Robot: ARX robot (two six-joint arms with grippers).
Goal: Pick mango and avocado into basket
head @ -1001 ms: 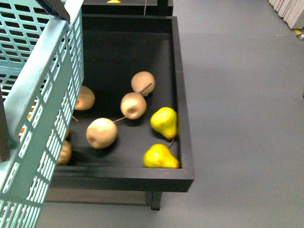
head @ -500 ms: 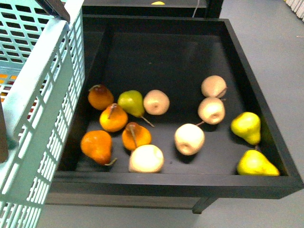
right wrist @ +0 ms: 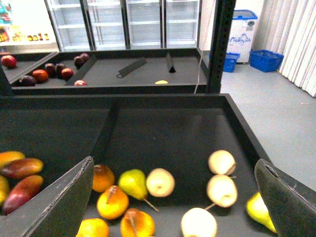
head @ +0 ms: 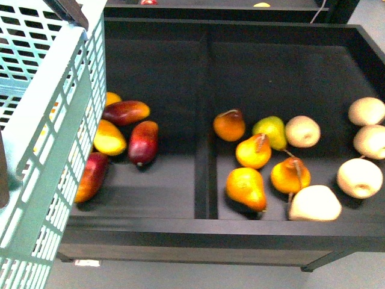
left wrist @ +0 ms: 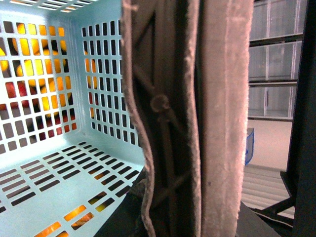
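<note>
A black display bin (head: 156, 226) stands on a grey floor, with glass-door coolers behind it in the right wrist view. A divider (head: 202, 162) splits the bin into two compartments.

Five mangoes show in the left compartment. Three are red mangoes (head: 143, 142). One is the orange-yellow mango (head: 110, 137), lying just beside the basket's wall among the red ones. The fifth, a yellow mango (head: 112, 97), is mostly hidden behind the basket.

The right compartment holds four orange pears (head: 245, 188), one green pear (head: 270, 131) and five pale apples (head: 359, 177). The right wrist view also shows one yellow-green pear (right wrist: 259, 210) near the right finger.

A further bin (right wrist: 98, 74) behind holds small dark and red fruits, too small to name.

The light teal basket (head: 60, 120), with slotted walls and floor, fills the left edge of the front view and stands tilted over the bin's left end.

The right gripper (right wrist: 174, 163) hovers above the right compartment, its two dark fingers (right wrist: 59, 202) spread wide with nothing between them.

The left wrist view looks into the basket past close dark and grey upright bars. I cannot tell whether the left gripper is clenched or released.
</note>
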